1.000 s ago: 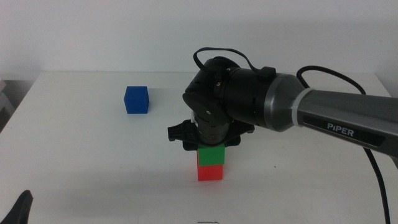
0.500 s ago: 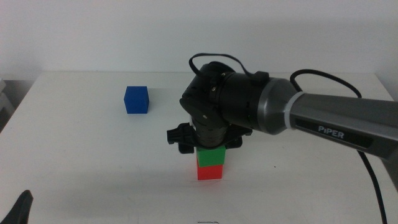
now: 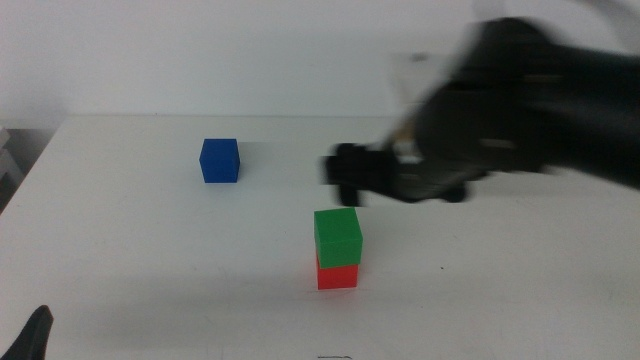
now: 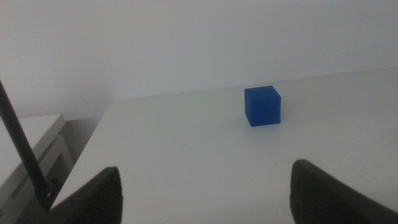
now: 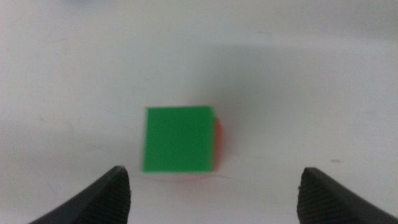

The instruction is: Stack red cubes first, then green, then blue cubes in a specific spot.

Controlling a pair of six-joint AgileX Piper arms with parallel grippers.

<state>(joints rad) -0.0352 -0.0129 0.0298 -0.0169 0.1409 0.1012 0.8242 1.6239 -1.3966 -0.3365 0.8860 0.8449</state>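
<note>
Item: right hand (image 5: 211,186), jaws spread wide and holding nothing; you see it blurred above the table (image 3: 120,250), clear of the stack. Bare white table surrounds the stack on all sides.

Item: green cube (image 3: 337,237), matte, square-faced, directly below your right hand, seated on the red cube (image 3: 338,276) with a sliver of red showing at one edge.

Item: blue cube (image 4: 262,106), matte, dark, alone, ahead of your left hand (image 4: 205,193), well apart from both wide-spread jaws.
</note>
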